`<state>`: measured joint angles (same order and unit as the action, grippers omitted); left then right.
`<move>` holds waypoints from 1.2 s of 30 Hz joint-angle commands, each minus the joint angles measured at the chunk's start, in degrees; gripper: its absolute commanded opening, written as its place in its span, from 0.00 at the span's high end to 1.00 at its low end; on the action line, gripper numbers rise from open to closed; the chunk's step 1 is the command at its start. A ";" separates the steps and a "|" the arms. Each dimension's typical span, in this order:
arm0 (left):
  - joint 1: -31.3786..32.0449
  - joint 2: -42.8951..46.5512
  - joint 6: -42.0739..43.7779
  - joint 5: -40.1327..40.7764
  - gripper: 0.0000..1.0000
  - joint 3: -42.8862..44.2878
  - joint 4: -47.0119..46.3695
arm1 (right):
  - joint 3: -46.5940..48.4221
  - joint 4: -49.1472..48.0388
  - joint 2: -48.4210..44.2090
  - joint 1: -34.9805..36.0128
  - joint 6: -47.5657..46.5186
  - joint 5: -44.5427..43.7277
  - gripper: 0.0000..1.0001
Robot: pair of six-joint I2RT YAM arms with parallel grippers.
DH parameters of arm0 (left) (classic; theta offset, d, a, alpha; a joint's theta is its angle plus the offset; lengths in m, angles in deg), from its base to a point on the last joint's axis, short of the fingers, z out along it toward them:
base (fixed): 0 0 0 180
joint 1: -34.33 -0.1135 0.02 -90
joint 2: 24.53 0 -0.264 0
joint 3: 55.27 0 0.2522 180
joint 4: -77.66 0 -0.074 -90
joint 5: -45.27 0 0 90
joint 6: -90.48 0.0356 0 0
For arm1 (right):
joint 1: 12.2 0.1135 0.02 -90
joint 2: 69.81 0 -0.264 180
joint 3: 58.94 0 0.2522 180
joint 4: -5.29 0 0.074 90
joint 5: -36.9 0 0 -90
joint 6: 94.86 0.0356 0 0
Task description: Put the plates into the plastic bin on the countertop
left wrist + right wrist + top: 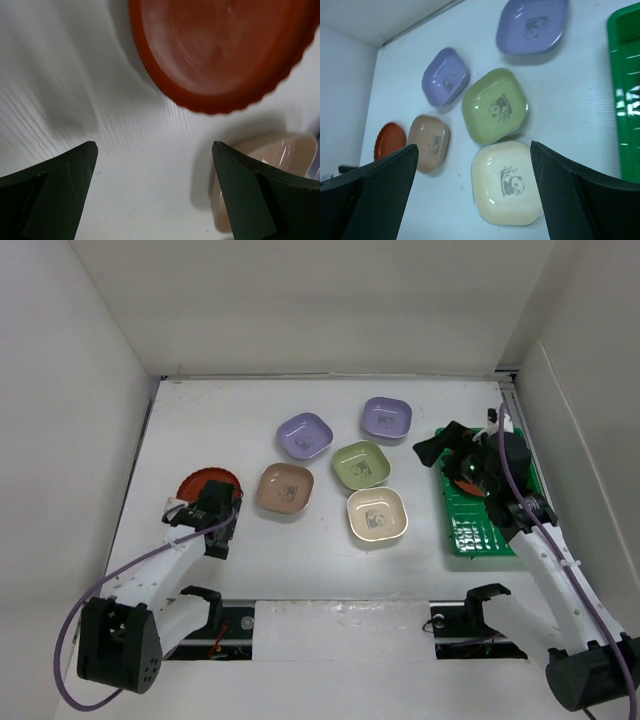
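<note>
White desk (200, 420) is carrying five square dishes (360, 463) between left hand (155, 150) and right hand (474, 150). Left hand is hovering released, red plate (220, 50) just ahead; right hand is hanging released over green plastic bin (480, 525).

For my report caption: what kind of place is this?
Likely a robot test cell, not a real kitchen: white walls enclose a white countertop, and two arms are bolted at its edge.
</note>
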<state>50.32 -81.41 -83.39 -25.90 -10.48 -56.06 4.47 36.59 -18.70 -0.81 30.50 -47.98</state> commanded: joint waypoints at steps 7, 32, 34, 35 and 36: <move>-11.24 -10.70 -4.01 2.35 0.00 -0.45 -10.63 | -0.61 -2.42 -1.81 11.27 -4.94 -1.52 0.01; -19.94 -28.28 4.31 -2.57 1.00 6.93 -16.51 | 1.68 -0.75 -5.06 8.55 -6.09 1.73 0.01; -19.94 -28.28 6.43 -1.18 1.00 11.58 -14.69 | 1.68 -0.75 -5.58 8.55 -6.09 1.73 0.01; -19.94 -27.41 7.49 -0.38 1.00 13.17 -13.63 | 1.68 -0.75 -5.59 8.55 -6.09 2.25 0.01; -19.94 -26.62 9.07 0.58 1.00 15.01 -12.31 | 1.68 -2.06 -5.59 8.55 -6.70 2.78 0.01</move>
<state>30.72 -109.10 -80.03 -28.47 0.36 -73.92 3.75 36.76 -23.25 8.05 25.23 -46.73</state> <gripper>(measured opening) 0.010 0.991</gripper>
